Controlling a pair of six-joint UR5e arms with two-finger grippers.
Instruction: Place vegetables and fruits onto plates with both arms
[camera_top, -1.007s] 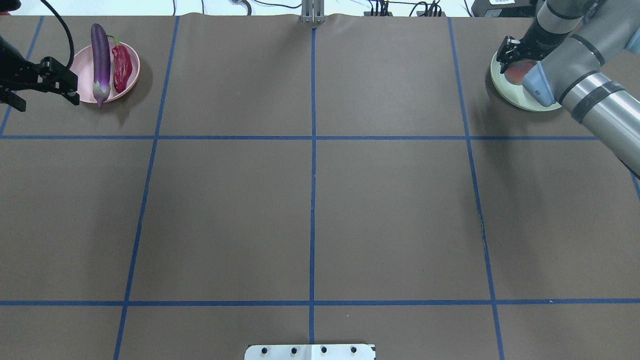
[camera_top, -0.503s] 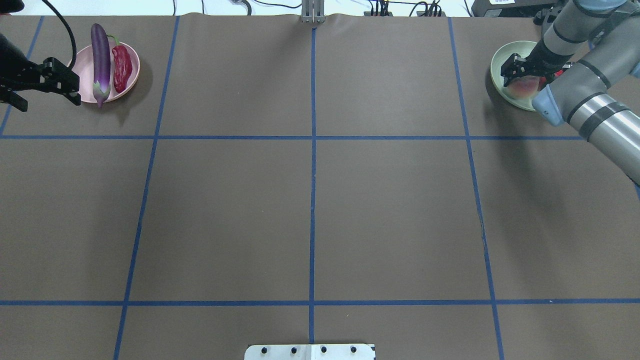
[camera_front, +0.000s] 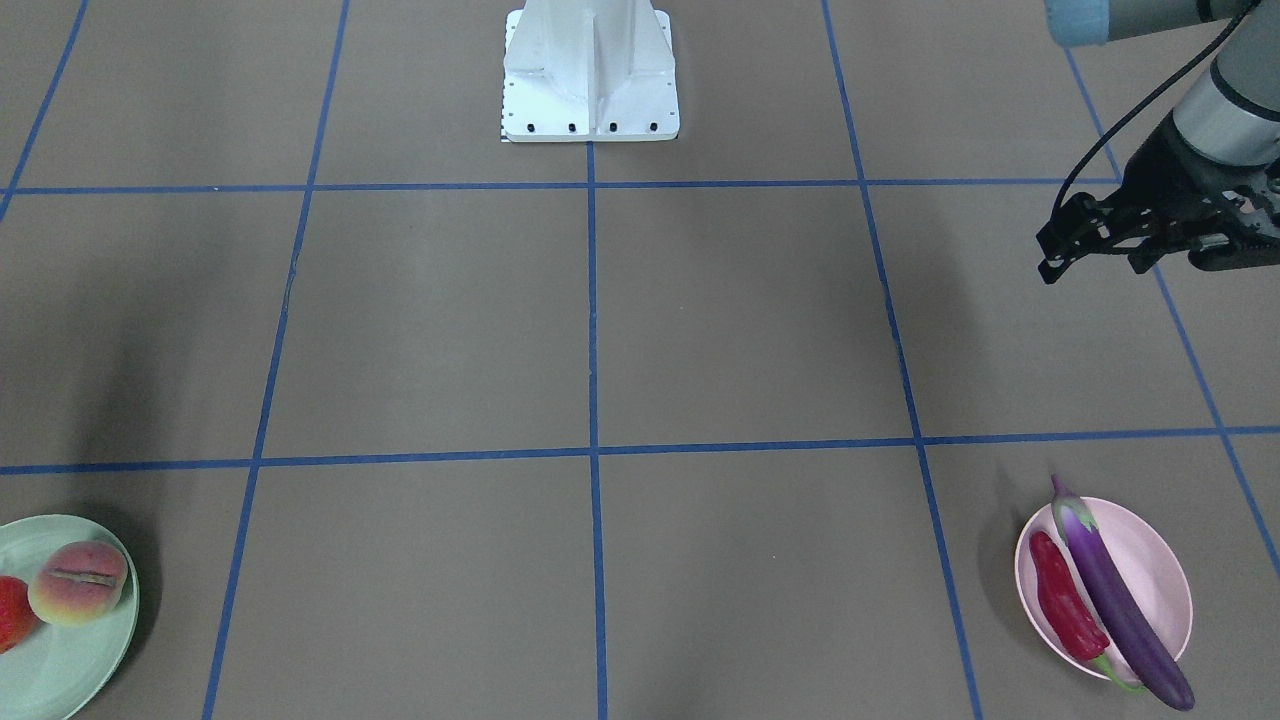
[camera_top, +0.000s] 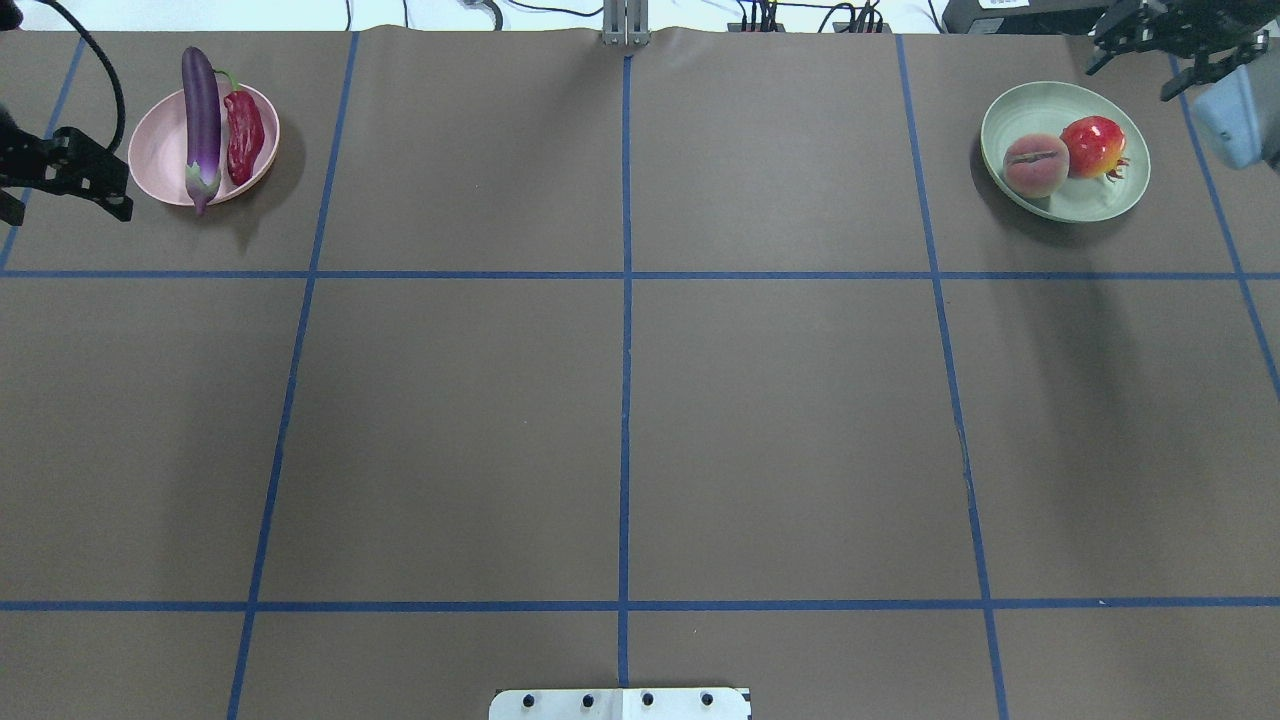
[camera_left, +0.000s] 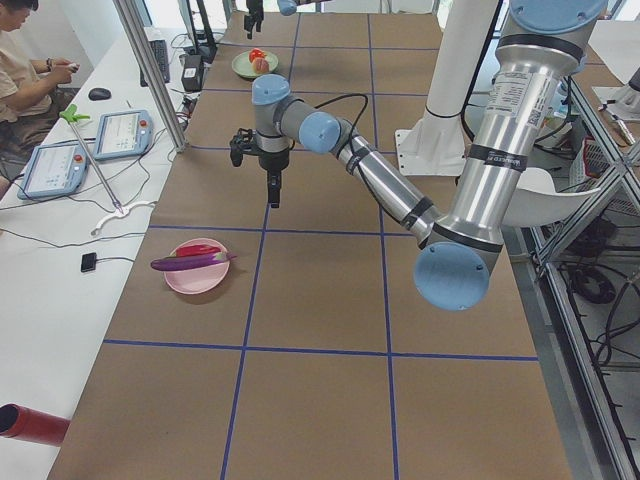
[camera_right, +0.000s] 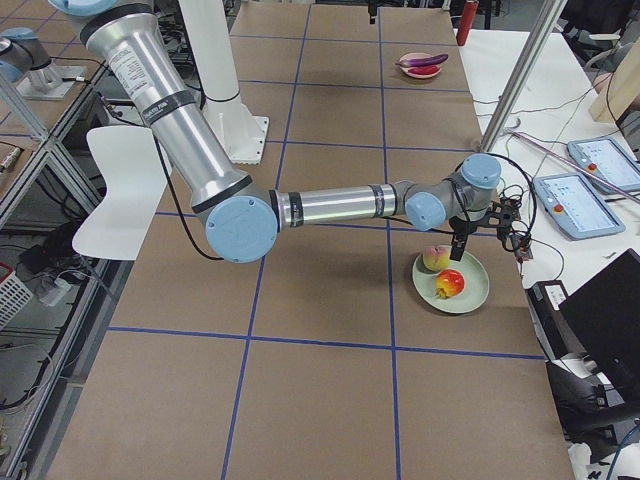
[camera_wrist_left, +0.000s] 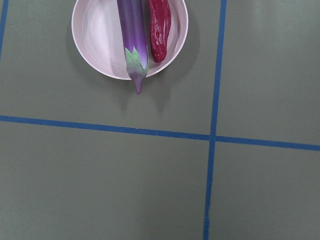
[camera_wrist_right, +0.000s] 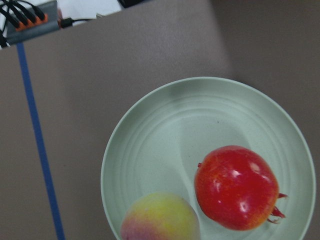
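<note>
The purple eggplant (camera_top: 201, 125) and red chili (camera_top: 243, 135) lie side by side on the pink plate (camera_top: 158, 140). They also show in the left wrist view: eggplant (camera_wrist_left: 132, 35), chili (camera_wrist_left: 159, 27). The peach (camera_top: 1035, 165) and the red pomegranate-like ball (camera_top: 1093, 146) sit on the mint green plate (camera_top: 1080, 198). The right wrist view shows the ball (camera_wrist_right: 235, 187) and the peach (camera_wrist_right: 160, 217). My left gripper (camera_top: 65, 205) is open and empty, left of the pink plate. My right gripper (camera_top: 1130, 75) is open and empty, raised past the green plate's far right.
The white robot base (camera_front: 590, 70) stands at the table's near-robot edge. Cables and a power strip (camera_top: 800, 20) line the far edge. Blue tape lines (camera_top: 625, 300) grid the brown table. An operator (camera_left: 30, 60) sits beside the table's far end.
My right gripper let go of the peach on the green plate, rose and pulled back to the far right. My left gripper drifted left, away from the pink plate.
</note>
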